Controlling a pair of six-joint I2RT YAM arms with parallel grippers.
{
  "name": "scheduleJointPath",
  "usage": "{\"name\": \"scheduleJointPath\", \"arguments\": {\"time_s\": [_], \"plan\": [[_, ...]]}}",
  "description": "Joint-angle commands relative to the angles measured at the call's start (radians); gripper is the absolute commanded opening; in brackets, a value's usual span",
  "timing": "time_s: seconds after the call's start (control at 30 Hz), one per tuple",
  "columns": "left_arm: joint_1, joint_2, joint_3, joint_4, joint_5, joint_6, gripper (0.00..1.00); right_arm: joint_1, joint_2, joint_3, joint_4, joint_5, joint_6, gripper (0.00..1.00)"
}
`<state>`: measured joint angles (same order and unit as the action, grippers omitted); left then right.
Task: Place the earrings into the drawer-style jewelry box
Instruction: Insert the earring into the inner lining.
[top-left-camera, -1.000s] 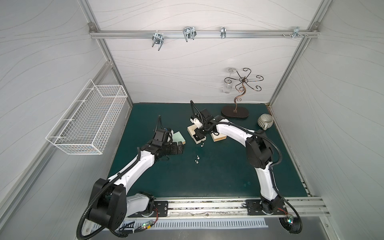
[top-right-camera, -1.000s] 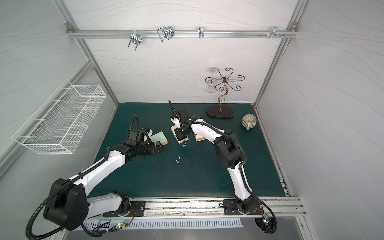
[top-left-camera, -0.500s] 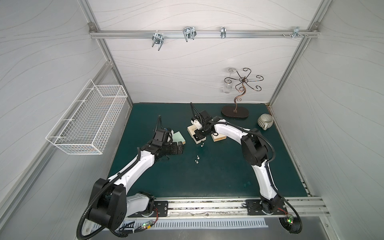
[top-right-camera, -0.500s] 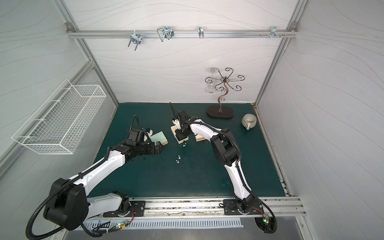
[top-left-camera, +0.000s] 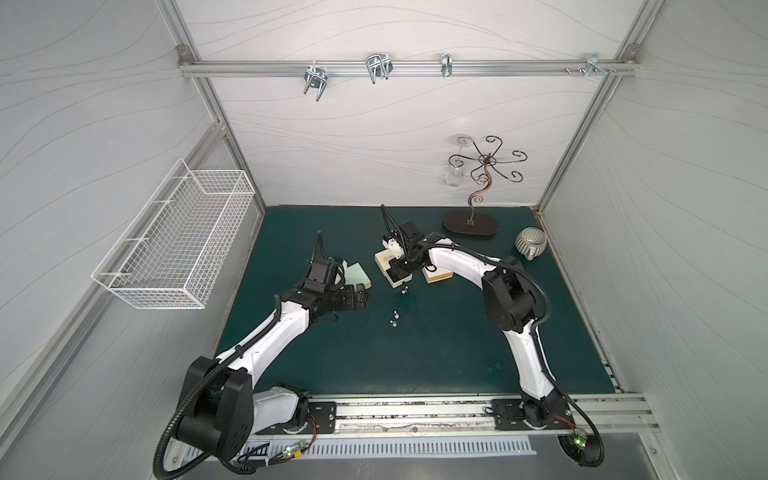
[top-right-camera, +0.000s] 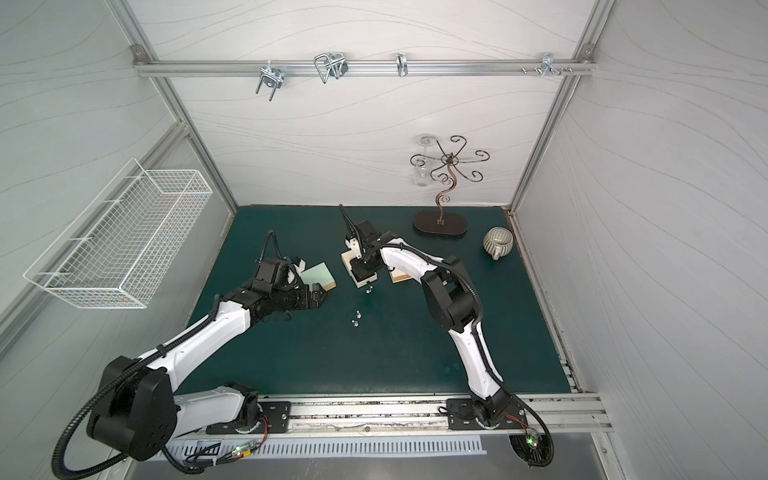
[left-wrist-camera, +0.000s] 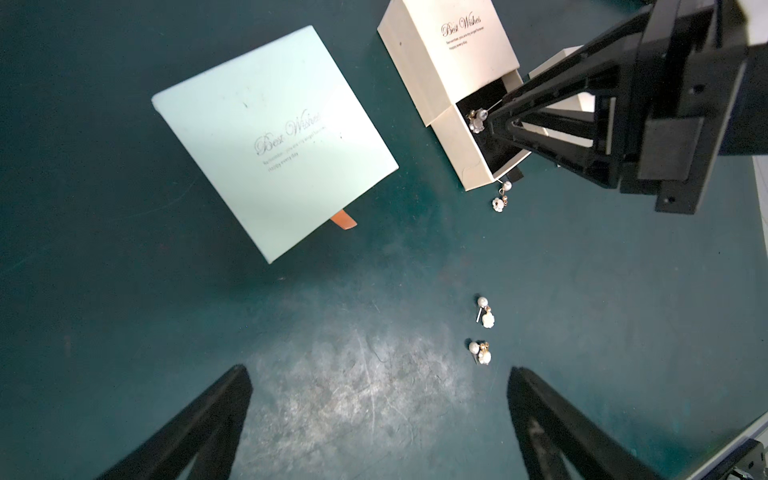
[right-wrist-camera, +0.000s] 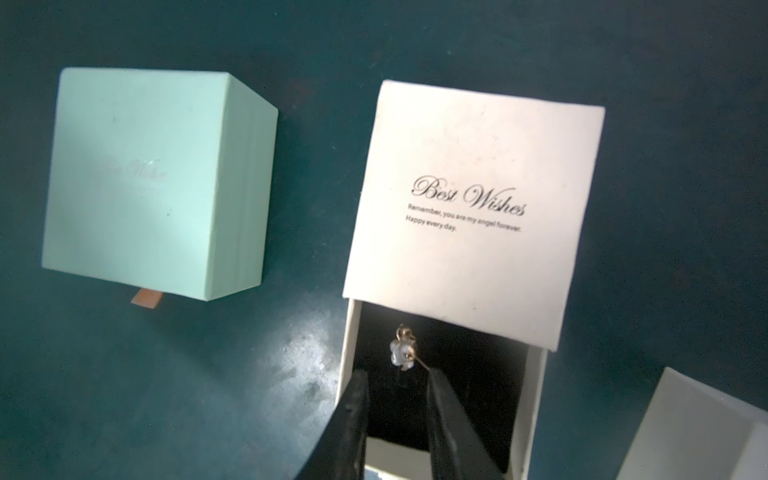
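The cream drawer-style jewelry box (right-wrist-camera: 469, 208) lies on the green mat with its black-lined drawer (right-wrist-camera: 347, 353) pulled out. My right gripper (right-wrist-camera: 397, 376) hovers over the drawer with its jaws parted. One pearl-and-gold earring (right-wrist-camera: 402, 353) is just beyond the tips inside the drawer, its post touching one fingertip (right-wrist-camera: 436, 376). Another earring (left-wrist-camera: 500, 197) lies on the mat against the drawer's front. Two more earrings (left-wrist-camera: 484, 311) (left-wrist-camera: 480, 352) lie further out, just ahead of my left gripper (left-wrist-camera: 379, 374), which is open above the mat and holds nothing.
A closed mint box (left-wrist-camera: 270, 137) with a tan pull tab sits beside the cream one. A third pale box (top-left-camera: 436, 274) lies under my right arm. A metal jewelry stand (top-left-camera: 469, 226) and a ribbed cup (top-left-camera: 530, 243) stand at the back right. A wire basket (top-left-camera: 174, 245) hangs on the left wall.
My right gripper's jaws have parted over the open drawer. The left arm has not moved.
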<state>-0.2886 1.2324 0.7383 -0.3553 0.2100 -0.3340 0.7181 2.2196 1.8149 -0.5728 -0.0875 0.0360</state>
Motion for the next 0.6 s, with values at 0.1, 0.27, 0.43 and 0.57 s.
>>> {"name": "scheduleJointPath", "arguments": {"time_s": [0.1, 0.27, 0.43, 0.57], "plan": [[0.005, -0.008, 0.001, 0.023, 0.001, -0.007, 0.99, -0.017, -0.143, -0.057, -0.001, 0.003, -0.011, 0.29], [0.005, -0.015, -0.001, 0.021, -0.003, -0.008, 0.99, -0.022, -0.229, -0.169, 0.018, 0.01, -0.021, 0.29], [0.005, -0.015, -0.004, 0.021, -0.01, -0.009, 0.99, -0.028, -0.284, -0.279, 0.041, 0.015, -0.025, 0.27], [0.005, -0.015, -0.002, 0.019, -0.011, -0.009, 0.99, -0.027, -0.286, -0.328, 0.05, 0.01, -0.024, 0.26]]}}
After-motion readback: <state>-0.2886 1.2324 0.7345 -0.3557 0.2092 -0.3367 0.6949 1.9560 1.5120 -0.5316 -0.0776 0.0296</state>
